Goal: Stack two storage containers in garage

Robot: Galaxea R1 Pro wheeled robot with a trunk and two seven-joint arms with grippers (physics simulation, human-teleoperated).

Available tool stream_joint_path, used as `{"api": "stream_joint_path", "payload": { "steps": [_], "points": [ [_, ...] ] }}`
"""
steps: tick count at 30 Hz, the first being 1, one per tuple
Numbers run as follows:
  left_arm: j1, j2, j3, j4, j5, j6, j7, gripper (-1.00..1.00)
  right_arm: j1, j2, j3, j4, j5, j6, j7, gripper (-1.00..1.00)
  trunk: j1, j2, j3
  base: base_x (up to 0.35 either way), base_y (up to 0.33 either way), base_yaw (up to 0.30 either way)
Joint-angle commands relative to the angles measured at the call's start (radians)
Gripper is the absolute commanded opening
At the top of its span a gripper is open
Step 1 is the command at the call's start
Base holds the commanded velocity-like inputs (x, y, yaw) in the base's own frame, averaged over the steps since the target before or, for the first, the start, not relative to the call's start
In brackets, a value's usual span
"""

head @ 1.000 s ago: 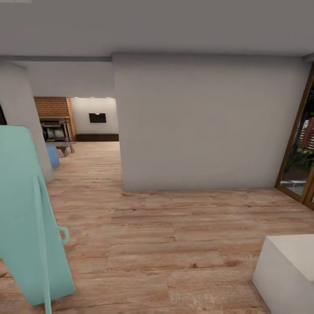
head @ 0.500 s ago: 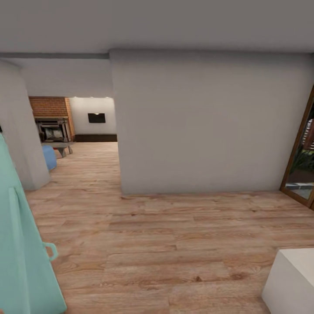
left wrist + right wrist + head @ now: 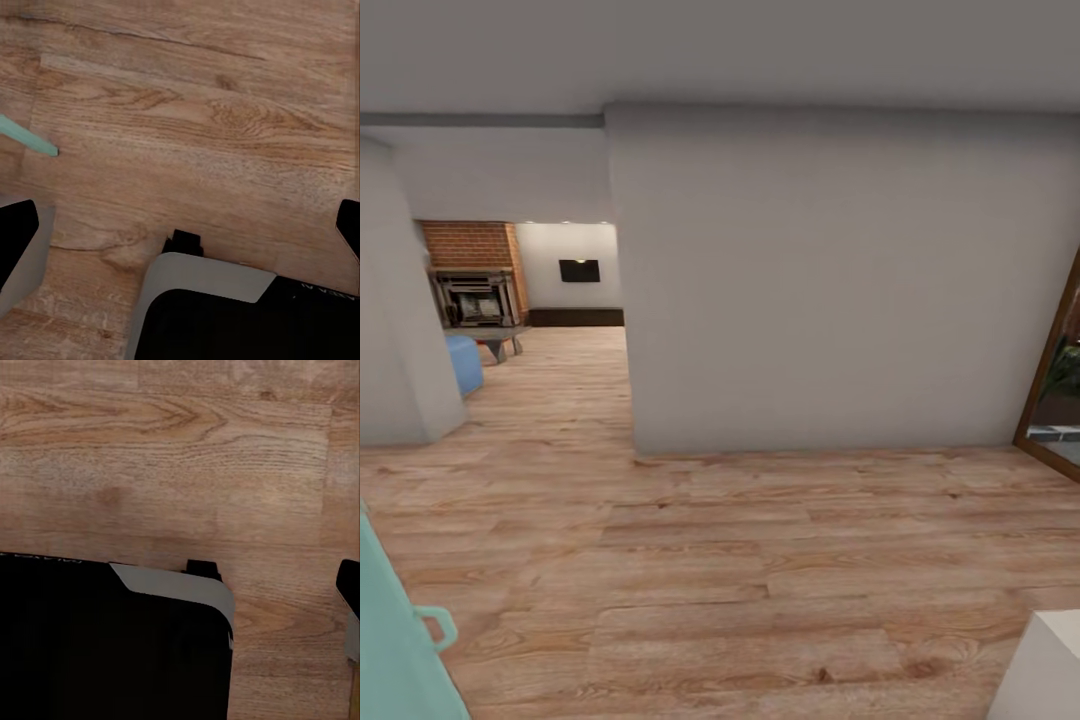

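At the far left of the head view, a pale teal panel (image 3: pixel 395 650) with a small loop handle is cut off by the lower corner. Beside it, a cream wall corner (image 3: pixel 400 330) is seen, and just past it a passage is opened onto the living room (image 3: pixel 535 300). There, a red-brick fireplace (image 3: pixel 470 270) with a dark insert is seen, with a blue seat edge (image 3: pixel 463 362) and a low grey bench (image 3: pixel 495 338) in front of it. A black wall TV (image 3: pixel 579 270) is mounted on the far cream wall. The 2 storage containers cannot be made out in that part of the room.

The middle of the view is taken up by a broad cream wall block (image 3: pixel 830 280), set on the light wood-plank floor (image 3: pixel 760 560). At the right edge a wood-framed glass door (image 3: pixel 1055 400) is partly shown, with greenery behind it. A white box corner (image 3: pixel 1050 670) is cut off at the lower right.

In the left wrist view, the left gripper (image 3: pixel 180 240) is pointed down at the planks; its 2 dark fingertips are spread wide, with nothing between them, and the robot's black and grey base (image 3: pixel 225 307) lies below. In the right wrist view, 1 dark fingertip (image 3: pixel 349 585) of the right gripper is seen at the frame edge, above the planks and the base; whether that gripper is spread or closed cannot be told.
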Motion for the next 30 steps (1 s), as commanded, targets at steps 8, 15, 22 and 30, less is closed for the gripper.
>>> {"api": "stream_joint_path", "payload": {
  "steps": [8, 15, 22, 30],
  "points": [
    [-0.001, 0.001, 0.0, 0.001, 0.009, -0.003, 0.001, 1.0, -0.001, 0.001, 0.008, 0.003, 0.002, -0.004, -0.001, 1.0, 0.001, -0.001, -0.001, 0.322, 0.0, 0.0],
    [-0.001, 0.001, 0.0, 0.001, 0.009, -0.003, 0.001, 1.0, -0.001, 0.001, 0.008, 0.004, 0.002, -0.003, -0.001, 1.0, 0.001, -0.001, -0.001, 0.321, 0.0, 0.0],
    [-0.001, 0.001, 0.0, 0.001, 0.009, -0.003, 0.001, 1.0, -0.001, 0.0, 0.006, 0.003, -0.005, -0.005, -0.001, 1.0, 0.001, -0.001, -0.001, 0.321, 0.0, 0.0],
    [-0.001, 0.0, -0.001, -0.001, 0.008, -0.002, 0.005, 1.0, -0.001, 0.0, 0.007, 0.003, 0.0, -0.005, 0.0, 1.0, 0.001, -0.001, -0.001, 0.322, 0.0, 0.0]
  ]
}}
